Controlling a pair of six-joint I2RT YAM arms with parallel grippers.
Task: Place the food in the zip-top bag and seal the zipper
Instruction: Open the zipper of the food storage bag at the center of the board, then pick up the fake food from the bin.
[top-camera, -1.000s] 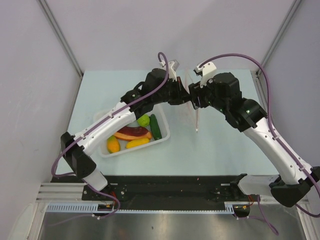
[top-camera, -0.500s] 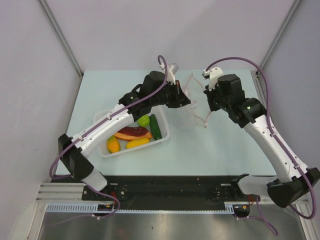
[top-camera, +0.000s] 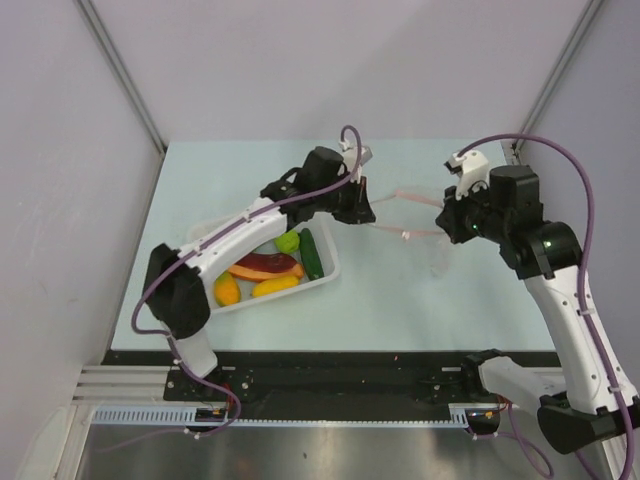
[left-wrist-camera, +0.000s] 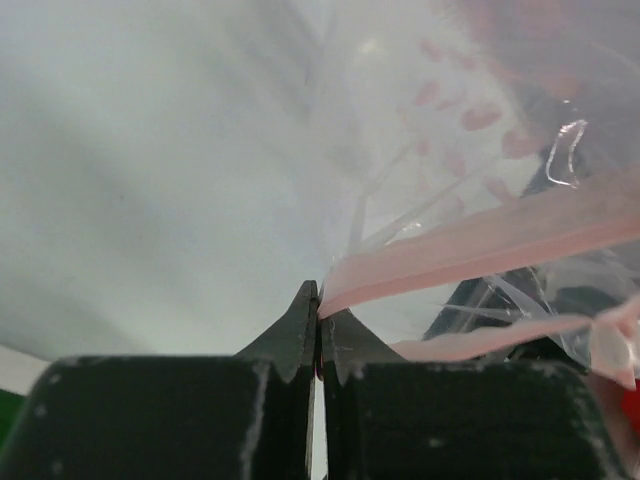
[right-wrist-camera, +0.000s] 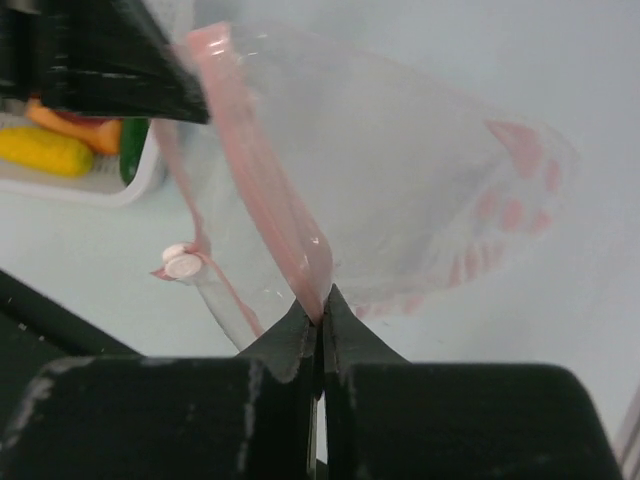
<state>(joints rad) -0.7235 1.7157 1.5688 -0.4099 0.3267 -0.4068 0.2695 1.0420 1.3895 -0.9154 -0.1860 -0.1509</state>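
The clear zip-top bag (top-camera: 405, 215) hangs stretched above the table between both grippers. My left gripper (top-camera: 362, 205) (left-wrist-camera: 318, 315) is shut on one end of the pink zipper (left-wrist-camera: 480, 250). At the other side my right gripper (top-camera: 447, 225) (right-wrist-camera: 321, 312) is shut on the zipper (right-wrist-camera: 260, 170), and the bag's body (right-wrist-camera: 430, 190) billows beyond it. A small white slider (right-wrist-camera: 182, 264) dangles from the strip. The food lies in the white basket (top-camera: 270, 301): a lime-green ball (top-camera: 288, 241), a cucumber (top-camera: 311, 254), a reddish-brown piece (top-camera: 266, 263), and yellow (top-camera: 275, 286) and orange (top-camera: 227, 289) fruits.
The basket stands left of centre on the pale table (top-camera: 400, 300), under the left arm's forearm. Grey walls close the table at the back and both sides. The arms' black base rail (top-camera: 330, 375) runs along the near edge.
My right gripper closed on the bag's mouth strip and drew away to the right. The bag went from hanging upright to stretched sideways. The left gripper moved lower, still gripping.
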